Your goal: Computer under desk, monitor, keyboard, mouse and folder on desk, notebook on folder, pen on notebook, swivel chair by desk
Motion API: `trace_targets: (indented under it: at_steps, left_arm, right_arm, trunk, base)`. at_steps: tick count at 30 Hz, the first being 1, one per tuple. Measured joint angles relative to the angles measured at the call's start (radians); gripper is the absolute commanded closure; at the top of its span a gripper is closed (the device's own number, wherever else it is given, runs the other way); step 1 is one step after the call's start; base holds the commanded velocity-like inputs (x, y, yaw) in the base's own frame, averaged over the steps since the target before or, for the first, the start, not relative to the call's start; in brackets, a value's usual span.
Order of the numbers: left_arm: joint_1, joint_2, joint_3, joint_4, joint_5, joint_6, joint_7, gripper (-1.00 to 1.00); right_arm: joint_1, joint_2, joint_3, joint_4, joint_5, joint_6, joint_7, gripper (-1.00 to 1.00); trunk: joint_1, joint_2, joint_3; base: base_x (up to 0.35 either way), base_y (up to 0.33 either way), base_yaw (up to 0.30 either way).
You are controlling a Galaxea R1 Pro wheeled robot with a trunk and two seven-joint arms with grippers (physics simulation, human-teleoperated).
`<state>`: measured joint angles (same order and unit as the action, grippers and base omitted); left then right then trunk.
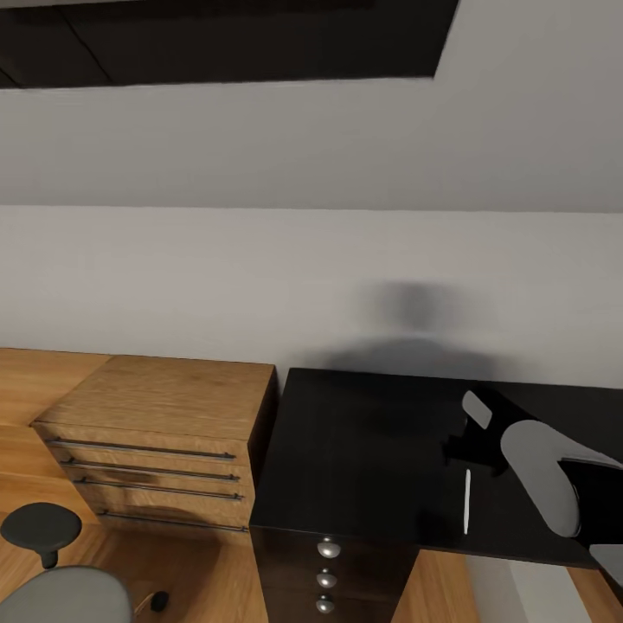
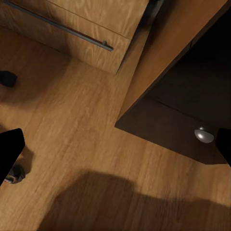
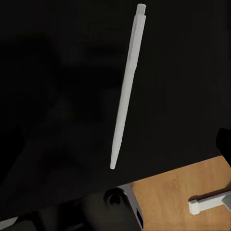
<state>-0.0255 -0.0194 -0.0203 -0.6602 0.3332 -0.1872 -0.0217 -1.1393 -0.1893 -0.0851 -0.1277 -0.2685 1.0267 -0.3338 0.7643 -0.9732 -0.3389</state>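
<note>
Tabletop: a flat, glossy black slab set against a plain pale wall, its near edge running above a black drawer stack. Three round silver knobs sit one below another on the drawer fronts; in the left wrist view one such knob shows as a domed metal button on a dark panel.

The pen is a slim, straight whitish stick lying flat on the tabletop near its front edge, to the right of the drawer stack. In the right wrist view the pen shows a squared cap end and a tapered point, the point toward the tabletop's edge, with wood-grain floor beyond that edge.

The right gripper hangs over the tabletop just behind the pen, apart from it; its fingers are black and angular on a smooth grey rounded arm shell. Whether the fingers stand wide or narrow cannot be told. They grip nothing visible.

Of the left gripper, black finger edges show at the sides of the left wrist view, over the floor beside the drawer stack; the spread between them cannot be judged.

A low wooden drawer chest with long thin metal bar handles stands directly left of the tabletop. The swivel chair, with grey cushion and a rounded black armrest pad, stands on the wood floor left of the drawer stack, in front of the chest.
</note>
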Motion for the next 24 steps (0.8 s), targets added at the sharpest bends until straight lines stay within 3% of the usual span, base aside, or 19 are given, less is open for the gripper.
trace_targets:
  at_steps: [10, 24]
  left_arm:
    - [0.000, -0.001, 0.000, 0.000, -0.001, -0.002, 0.000, -1.00]
    - [0.000, -0.001, 0.001, 0.000, -0.001, -0.003, 0.001, -1.00]
  right_arm:
    - [0.000, -0.028, 0.002, 0.003, 0.001, 0.000, 0.025, -1.00]
    - [0.000, -0.033, 0.001, 0.003, -0.001, 0.000, 0.029, -1.00]
  trunk:
    - [0.000, 0.000, 0.000]
    - [0.054, -0.098, -0.044]
  base:
    - [0.000, 0.000, 0.000]
    - [0.000, 0.000, 0.000]
